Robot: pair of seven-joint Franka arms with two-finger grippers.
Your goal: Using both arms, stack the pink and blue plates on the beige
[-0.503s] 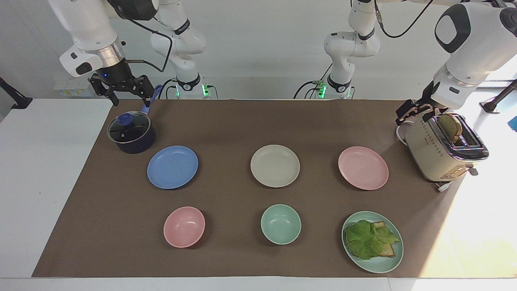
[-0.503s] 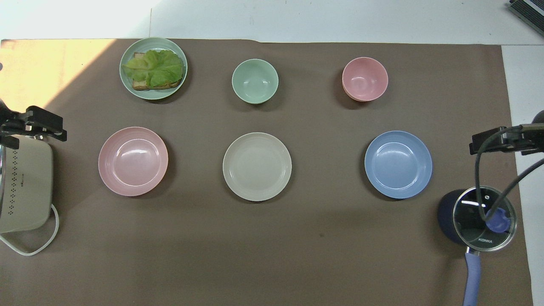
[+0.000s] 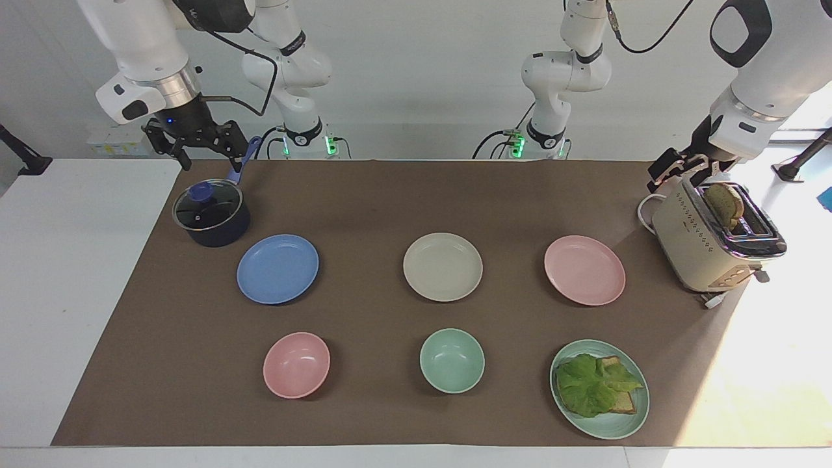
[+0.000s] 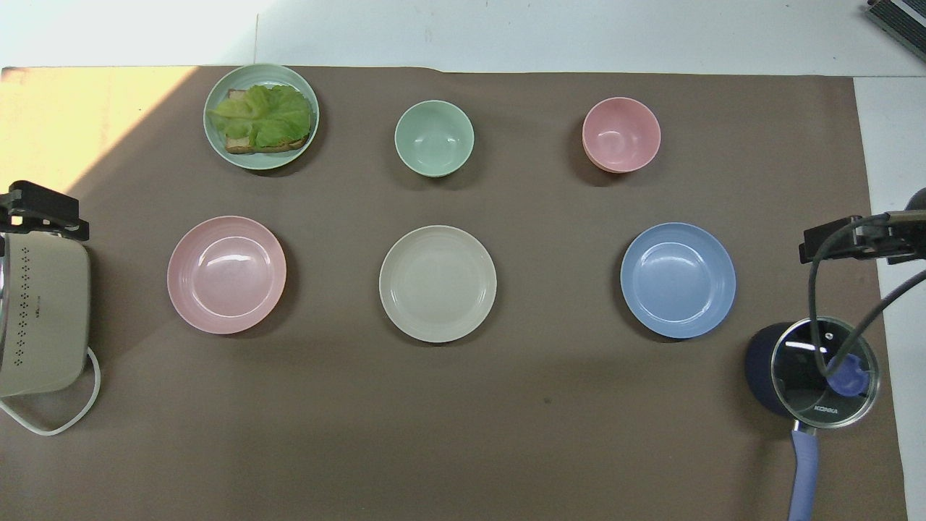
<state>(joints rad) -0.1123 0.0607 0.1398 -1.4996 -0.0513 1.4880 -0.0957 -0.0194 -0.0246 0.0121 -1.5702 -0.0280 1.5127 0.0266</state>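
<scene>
Upper left of facing view, right hand [image 3: 198, 144] is seen open, empty; left hand [image 3: 679, 170] open, empty; overhead view: tips only.

A white counter [image 3: 78, 292] is seen, most of it covered by a brown mat [image 3: 364, 201]. A plain white wall [image 3: 422, 71] is seen rising at the robots' end of the counter. Strong yellowish light is cast across the mat and the counter [image 4: 87, 108] toward the left arm's end. A dark ribbed object [image 4: 901, 18] is partly seen at the edge of the overhead view, but what it is cannot be told
</scene>
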